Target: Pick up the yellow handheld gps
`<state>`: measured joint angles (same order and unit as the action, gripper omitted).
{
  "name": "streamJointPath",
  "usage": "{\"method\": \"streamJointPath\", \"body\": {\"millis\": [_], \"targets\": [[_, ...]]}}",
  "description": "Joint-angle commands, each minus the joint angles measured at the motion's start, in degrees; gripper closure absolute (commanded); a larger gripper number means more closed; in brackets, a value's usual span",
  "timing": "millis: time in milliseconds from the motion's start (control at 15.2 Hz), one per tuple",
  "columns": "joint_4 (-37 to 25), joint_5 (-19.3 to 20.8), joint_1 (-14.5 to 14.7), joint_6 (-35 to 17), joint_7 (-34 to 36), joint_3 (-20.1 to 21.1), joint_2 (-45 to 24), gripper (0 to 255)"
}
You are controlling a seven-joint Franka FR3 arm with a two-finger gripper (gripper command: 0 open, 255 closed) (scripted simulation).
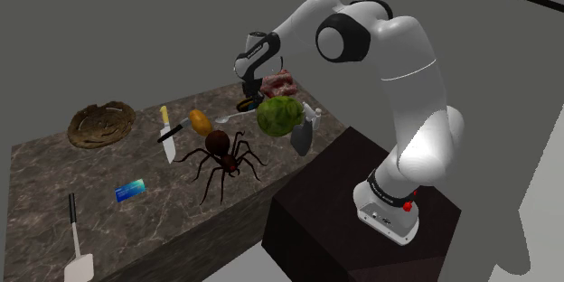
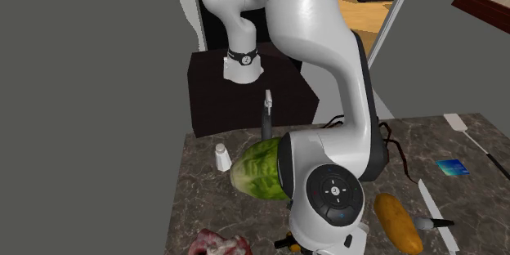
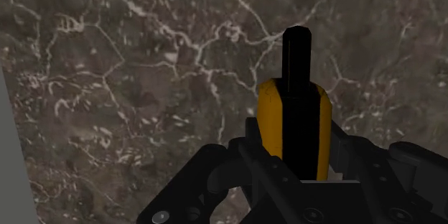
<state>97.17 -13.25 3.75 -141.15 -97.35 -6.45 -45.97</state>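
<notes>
The handheld gps (image 3: 271, 118) has a yellow body with a black stripe and a black antenna. It stands between my gripper's (image 3: 296, 143) two black fingers, which clasp its sides over the dark marble tabletop (image 3: 143, 79). In the shoulder view my gripper (image 1: 246, 89) points down at the back edge of the table, with a bit of yellow gps (image 1: 244, 104) under it. In the second exterior view the same yellow bit (image 2: 283, 244) peeks out beside the wrist. I cannot tell whether the gps rests on the table or hangs just above it.
Close by are a green lettuce-like head (image 1: 278, 116), a piece of red meat (image 1: 280, 83), a white shaker (image 1: 318, 112) and a trowel (image 1: 303, 136). Farther along lie a spider (image 1: 221, 155), an orange fruit (image 1: 200, 122), a knife (image 1: 166, 132), a blue card (image 1: 131, 190) and a spatula (image 1: 77, 251).
</notes>
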Motion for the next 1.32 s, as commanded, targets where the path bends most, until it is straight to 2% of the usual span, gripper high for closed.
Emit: {"method": "streamJointPath", "body": {"millis": [0,462,1254], "targets": [[0.0,0.0,0.0,-0.1,0.0,0.0,0.0,255],[-0.2,0.0,0.0,0.1,0.0,0.0,-0.1,255],[1.8,1.2,0.8,5.3,1.0,-1.1,7.1,255]]}}
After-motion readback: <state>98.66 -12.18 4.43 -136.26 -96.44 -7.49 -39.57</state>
